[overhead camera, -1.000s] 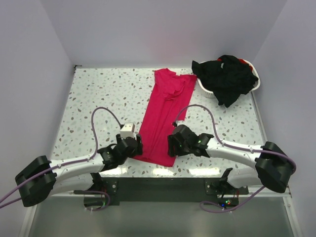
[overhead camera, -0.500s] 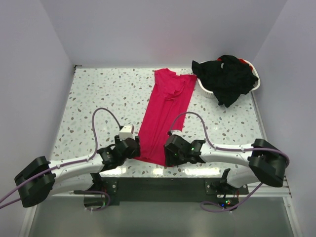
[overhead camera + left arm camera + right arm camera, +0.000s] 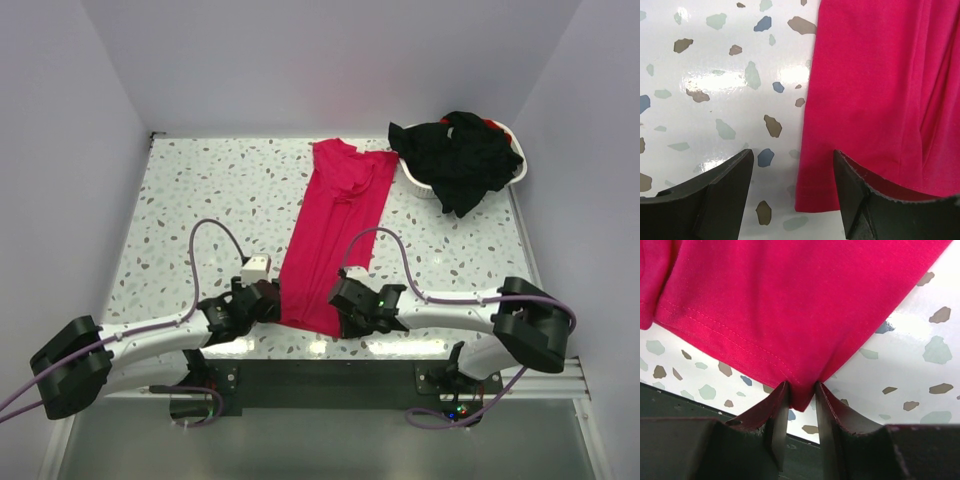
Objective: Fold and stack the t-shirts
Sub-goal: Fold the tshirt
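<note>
A pinkish-red t-shirt lies in a long narrow strip down the middle of the speckled table, neck at the far end. My left gripper is open at the shirt's near left corner. In the left wrist view the left gripper straddles the red t-shirt's edge, one finger over bare table, the other over the cloth. My right gripper is closing on the near right hem corner of the red t-shirt, and the right gripper sits low by the table's front edge. Black t-shirts are heaped at the far right.
The black heap spills out of a white basket at the far right corner. Grey walls close the table in on three sides. The table's dark front edge lies just behind my right fingers. Purple cables loop above both arms.
My right gripper slid nearer to the shirt's near right corner and is closing on it. My left gripper shifted slightly toward the near left corner and stayed open.
</note>
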`<state>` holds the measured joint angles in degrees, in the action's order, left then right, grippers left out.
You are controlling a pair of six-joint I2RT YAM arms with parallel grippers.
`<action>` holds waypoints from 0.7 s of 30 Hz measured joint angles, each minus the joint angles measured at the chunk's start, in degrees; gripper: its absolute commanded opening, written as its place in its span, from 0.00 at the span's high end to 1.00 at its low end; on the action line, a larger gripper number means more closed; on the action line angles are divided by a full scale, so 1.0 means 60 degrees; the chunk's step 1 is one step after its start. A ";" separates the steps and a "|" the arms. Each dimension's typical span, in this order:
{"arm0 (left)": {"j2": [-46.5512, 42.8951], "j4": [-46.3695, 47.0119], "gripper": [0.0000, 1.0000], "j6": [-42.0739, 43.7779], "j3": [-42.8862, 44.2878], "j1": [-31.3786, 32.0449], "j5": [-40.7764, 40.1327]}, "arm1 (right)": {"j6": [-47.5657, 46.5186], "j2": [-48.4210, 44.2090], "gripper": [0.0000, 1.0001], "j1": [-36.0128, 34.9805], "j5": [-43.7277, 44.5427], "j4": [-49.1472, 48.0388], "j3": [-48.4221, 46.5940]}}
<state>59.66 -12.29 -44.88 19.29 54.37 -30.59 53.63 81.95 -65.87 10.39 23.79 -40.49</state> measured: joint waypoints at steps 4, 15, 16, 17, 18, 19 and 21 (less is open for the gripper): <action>0.0062 -0.0051 0.37 -0.0018 0.0004 0.0000 0.0248 | 0.0080 -0.0058 0.70 -0.0015 0.0109 0.0219 0.0000; 0.0189 0.0146 0.47 0.0007 0.0138 -0.0058 0.1151 | 0.0200 -0.0277 0.71 -0.0015 0.0317 0.0612 0.0120; 0.0189 0.0153 0.49 0.0018 0.0149 -0.0058 0.1304 | 0.0208 -0.0291 0.71 -0.0015 0.0342 0.0641 0.0127; 0.0189 0.0142 0.50 0.0018 0.0164 -0.0058 0.1395 | 0.0211 -0.0291 0.71 -0.0015 0.0353 0.0656 0.0131; 0.0189 0.0135 0.51 0.0022 0.0182 -0.0058 0.1515 | 0.0215 -0.0295 0.72 -0.0015 0.0357 0.0659 0.0131; 0.0189 0.0095 0.53 0.0025 0.0208 -0.0058 0.1668 | 0.0219 -0.0295 0.72 -0.0015 0.0361 0.0674 0.0131; 0.0189 -0.0036 0.54 0.0025 0.0280 -0.0058 0.1945 | 0.0237 -0.0306 0.72 -0.0015 0.0372 0.0685 0.0131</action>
<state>60.80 -12.51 -44.73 20.97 54.02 -18.92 55.05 80.12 -65.95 12.62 27.90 -39.70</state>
